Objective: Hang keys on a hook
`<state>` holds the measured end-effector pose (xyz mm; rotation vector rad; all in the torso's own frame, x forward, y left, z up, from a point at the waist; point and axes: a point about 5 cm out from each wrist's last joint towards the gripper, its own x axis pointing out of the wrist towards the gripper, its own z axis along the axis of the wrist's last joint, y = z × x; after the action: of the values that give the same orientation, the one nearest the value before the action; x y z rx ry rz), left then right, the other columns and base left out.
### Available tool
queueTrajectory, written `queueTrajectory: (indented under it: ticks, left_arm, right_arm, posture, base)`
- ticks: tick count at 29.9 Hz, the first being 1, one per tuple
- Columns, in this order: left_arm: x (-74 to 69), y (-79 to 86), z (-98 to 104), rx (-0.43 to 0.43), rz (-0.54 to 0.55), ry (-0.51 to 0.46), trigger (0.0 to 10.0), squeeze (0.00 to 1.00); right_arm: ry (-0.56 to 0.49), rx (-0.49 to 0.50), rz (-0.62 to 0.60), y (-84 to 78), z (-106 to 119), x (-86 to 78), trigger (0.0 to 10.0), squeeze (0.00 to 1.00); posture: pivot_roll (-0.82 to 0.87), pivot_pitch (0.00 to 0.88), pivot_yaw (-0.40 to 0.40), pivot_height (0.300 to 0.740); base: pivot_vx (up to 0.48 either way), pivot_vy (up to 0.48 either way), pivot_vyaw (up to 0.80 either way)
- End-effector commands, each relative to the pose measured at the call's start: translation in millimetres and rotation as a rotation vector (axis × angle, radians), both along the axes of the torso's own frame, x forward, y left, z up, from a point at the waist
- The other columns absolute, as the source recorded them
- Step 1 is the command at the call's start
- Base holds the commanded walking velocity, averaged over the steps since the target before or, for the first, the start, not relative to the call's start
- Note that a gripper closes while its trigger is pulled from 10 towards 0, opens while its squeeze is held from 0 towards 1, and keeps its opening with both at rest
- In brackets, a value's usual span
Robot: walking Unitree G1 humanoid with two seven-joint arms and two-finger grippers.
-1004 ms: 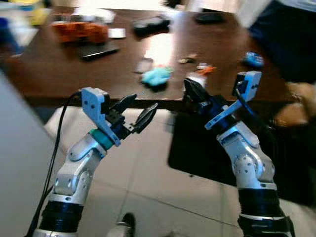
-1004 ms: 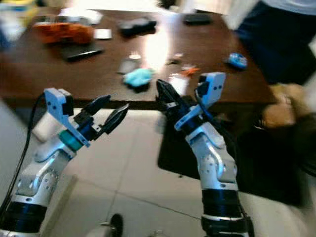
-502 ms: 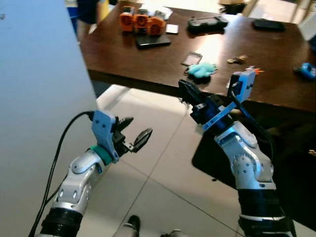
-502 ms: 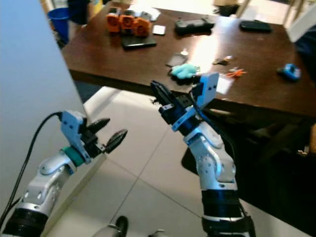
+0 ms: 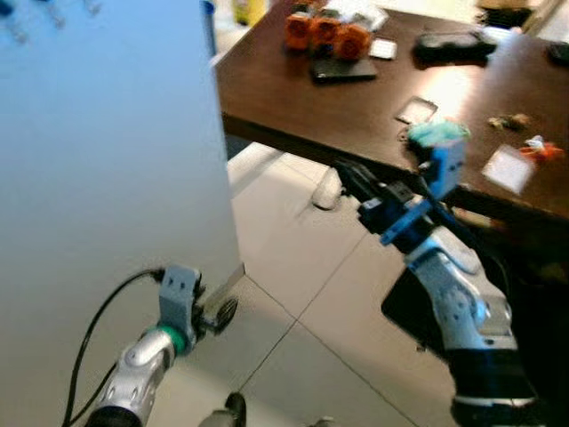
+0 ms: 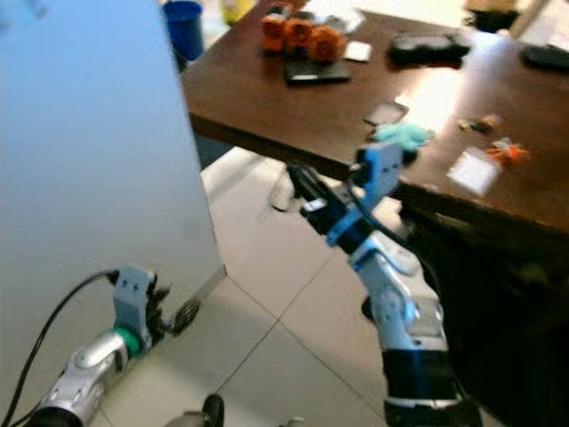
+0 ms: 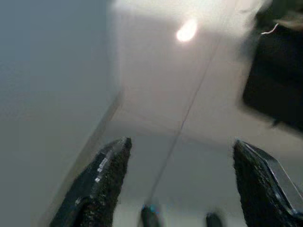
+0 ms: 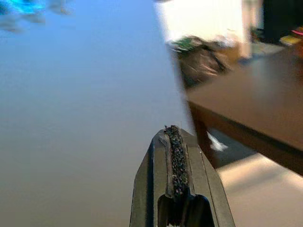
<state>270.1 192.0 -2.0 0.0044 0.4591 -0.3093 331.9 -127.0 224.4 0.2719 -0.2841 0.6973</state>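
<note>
Looking for the keys, where are they?
– Hanging from the right gripper's fingertips, beside the table [image 5: 267, 98] edge.

Does either gripper have them?
– Yes, the right one. The right gripper [image 8: 173, 130] is raised beside the table edge with its fingers pressed flat together, and the keys hang from them. The left gripper [image 7: 180, 146] hangs low by the foot of the wall [image 5: 107, 178], spread wide and empty over the floor [image 5: 293, 267].

And the hook?
– Some blurry blue shapes [image 5: 13, 27] sit high on that wall. They may be hooks, but I cannot tell.

How would keys handle?
– I'd judge them light, hard and loose. They would be slick metal that swings and jingles. A pinch on the ring or on one key's bow should work best. The ring has to hang open below the fingers so that it can drop over a hook.
</note>
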Motion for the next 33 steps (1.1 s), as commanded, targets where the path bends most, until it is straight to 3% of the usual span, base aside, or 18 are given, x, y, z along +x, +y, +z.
queueTrajectory:
  ticks: [1,3,7,8,9,11,12,13,15,24,33]
  left_arm:
    - [-13.2,2.0,-14,0.014,0.019,0.055,10.0,0.00]
    - [-32.3,14.5,-32,0.027,0.115,0.143,10.0,0.00]
    - [-38.5,18.4,-37,0.033,0.146,0.167,10.0,0.00]
    - [-50.9,25.4,-46,0.040,0.204,0.212,10.0,0.00]
    - [-50.9,25.4,-46,0.040,0.204,0.212,10.0,0.00]
    - [-74.5,34.1,-61,0.062,0.278,0.303,10.0,0.00]
    - [-74.5,34.1,-61,0.062,0.278,0.303,10.0,0.00]
    - [-85.5,36.1,-67,0.071,0.304,0.345,10.0,0.00]
    - [-93.2,36.1,-72,0.068,0.322,0.374,10.0,0.00]
    - [-109.3,32.0,-81,0.070,0.334,0.435,10.0,0.00]
    - [-125.2,28.6,-89,0.079,0.316,0.489,10.0,0.00]
  right_arm:
    - [0.023,-0.012,-0.018,-3.5,-8,-0.2,10.0,0.00]
    - [0.001,-0.010,-0.030,-0.9,-1,4.0,10.0,0.00]
    - [-0.008,-0.010,-0.035,-0.1,2,5.3,10.0,0.00]
    - [-0.026,-0.006,-0.051,0.5,8,8.5,10.0,0.00]
    - [-0.026,-0.006,-0.051,0.5,8,8.5,10.0,0.00]
    - [-0.060,-0.002,-0.090,0.2,20,15.4,10.0,0.00]
    - [-0.060,-0.002,-0.090,0.2,20,15.4,10.0,0.00]
    - [-0.074,0.000,-0.114,-1.0,25,19.0,10.0,0.00]
    - [-0.086,0.000,-0.133,-2.3,30,21.9,10.0,0.00]
    - [-0.142,-0.010,-0.210,-8.7,48,27.9,10.0,0.00]
    - [-0.203,0.002,-0.378,-32.5,67,31.2,10.0,0.00]
  posture:
    - [-0.02,0.079,0.036,0.740]
    - [-0.02,0.075,0.034,0.740]
    - [-0.02,0.075,0.034,0.740]
    - [-0.01,0.072,0.032,0.740]
    - [-0.01,0.072,0.032,0.740]
    - [-0.01,0.059,0.035,0.740]
    - [-0.01,0.059,0.035,0.740]
    - [-0.01,0.058,0.035,0.740]
    - [-0.01,0.055,0.035,0.740]
    - [0.00,0.059,0.033,0.740]
    - [0.00,0.067,0.035,0.740]
  base:
    - [0.000,0.000,0.76]
    - [0.000,0.000,0.76]
    - [0.000,0.000,0.76]
    - [0.000,0.000,0.76]
    - [0.000,0.000,0.76]
    - [0.000,0.000,0.75]
    - [0.000,0.000,0.74]
    - [0.000,0.000,0.74]
    - [0.000,0.000,0.74]
    - [0.000,0.000,0.74]
    - [0.000,0.000,0.74]
